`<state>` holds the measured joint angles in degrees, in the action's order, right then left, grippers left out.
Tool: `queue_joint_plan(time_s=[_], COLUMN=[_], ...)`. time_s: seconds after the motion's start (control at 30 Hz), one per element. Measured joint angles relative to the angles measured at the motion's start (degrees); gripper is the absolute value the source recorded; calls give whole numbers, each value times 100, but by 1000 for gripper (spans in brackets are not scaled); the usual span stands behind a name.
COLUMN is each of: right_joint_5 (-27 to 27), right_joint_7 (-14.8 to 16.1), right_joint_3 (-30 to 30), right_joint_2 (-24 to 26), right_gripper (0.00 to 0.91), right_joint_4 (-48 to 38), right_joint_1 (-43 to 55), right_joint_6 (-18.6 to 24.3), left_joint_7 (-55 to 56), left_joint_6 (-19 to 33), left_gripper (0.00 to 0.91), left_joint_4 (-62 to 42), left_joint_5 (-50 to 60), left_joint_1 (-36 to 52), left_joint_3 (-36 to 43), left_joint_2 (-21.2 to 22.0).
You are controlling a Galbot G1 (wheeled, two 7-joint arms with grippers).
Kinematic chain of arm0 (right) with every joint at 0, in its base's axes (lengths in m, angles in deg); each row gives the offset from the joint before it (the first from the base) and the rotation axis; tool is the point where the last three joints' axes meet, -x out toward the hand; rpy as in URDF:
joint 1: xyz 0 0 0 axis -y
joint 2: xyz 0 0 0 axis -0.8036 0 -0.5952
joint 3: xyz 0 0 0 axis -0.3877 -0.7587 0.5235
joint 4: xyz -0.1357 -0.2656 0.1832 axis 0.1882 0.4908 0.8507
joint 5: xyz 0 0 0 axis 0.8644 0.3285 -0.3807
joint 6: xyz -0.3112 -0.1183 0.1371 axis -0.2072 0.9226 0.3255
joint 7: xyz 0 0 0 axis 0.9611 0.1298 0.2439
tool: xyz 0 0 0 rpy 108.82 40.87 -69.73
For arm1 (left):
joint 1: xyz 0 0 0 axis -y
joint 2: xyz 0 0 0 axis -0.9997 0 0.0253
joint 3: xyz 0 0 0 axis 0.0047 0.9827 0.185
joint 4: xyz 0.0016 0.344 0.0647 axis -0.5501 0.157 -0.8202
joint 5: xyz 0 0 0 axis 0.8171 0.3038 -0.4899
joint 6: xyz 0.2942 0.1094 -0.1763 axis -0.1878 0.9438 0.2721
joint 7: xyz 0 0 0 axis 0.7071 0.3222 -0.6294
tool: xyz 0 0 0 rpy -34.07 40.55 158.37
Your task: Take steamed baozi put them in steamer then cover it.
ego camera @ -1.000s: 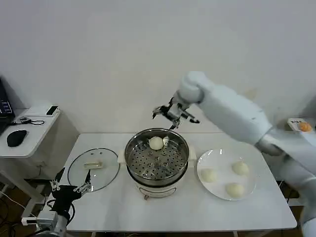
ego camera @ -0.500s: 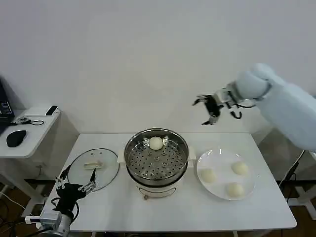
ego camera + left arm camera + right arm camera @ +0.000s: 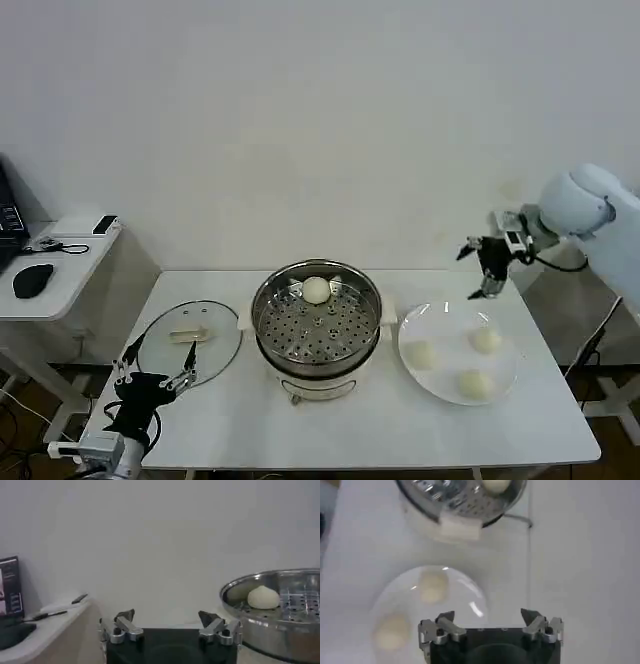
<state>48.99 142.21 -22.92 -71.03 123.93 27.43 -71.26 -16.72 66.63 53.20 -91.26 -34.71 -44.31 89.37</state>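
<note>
Above the far edge of the plate (image 3: 420,372), the right gripper (image 3: 487,262) now hangs in the air, empty. A second ago it was over the back of the steamer (image 3: 317,322), where one baozi (image 3: 316,290) sits on the perforated tray near the far wall; half a second ago it was midway between pot and plate. So the drop-off is done and the arm has swung across for the next bun. One of four is in; three remain on the plate, and the glass lid (image 3: 190,343) lies flat on the table (image 3: 400,430), off to the left of the pot.

The right jaws stand wide apart and hold nothing. In the right wrist view the two tips (image 3: 491,619) frame the plate's rim, with two buns below and ahead of them: one (image 3: 432,586) nearer the steamer, one (image 3: 391,630) farther from it. Neither tip touches plate or bun; they are well above both. My guess is the next move is a descent onto one of these buns, which look soft and easy to dent.

The left gripper (image 3: 152,381) is parked well above the table's front left corner, just in front of the lid. Its jaws (image 3: 170,623) are also spread wide and empty, facing the back wall, with the steamer off to the right.
</note>
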Motion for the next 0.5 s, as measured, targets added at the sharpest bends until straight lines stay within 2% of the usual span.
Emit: queue_joint_plan(time_s=[0.5], right_joint_5=[362], right_joint_7=[-39], right_joint_3=[318], right_joint_2=[-405], right_gripper=[907], right_joint_4=[-326], right_joint_1=[-985], right_joint_6=[-49], left_joint_7=[-7], left_joint_6=[1], left_gripper=[907], left_joint_4=[-76], left_joint_5=[20], left_joint_1=[10], left_joint_3=[-10], left_joint_2=[10])
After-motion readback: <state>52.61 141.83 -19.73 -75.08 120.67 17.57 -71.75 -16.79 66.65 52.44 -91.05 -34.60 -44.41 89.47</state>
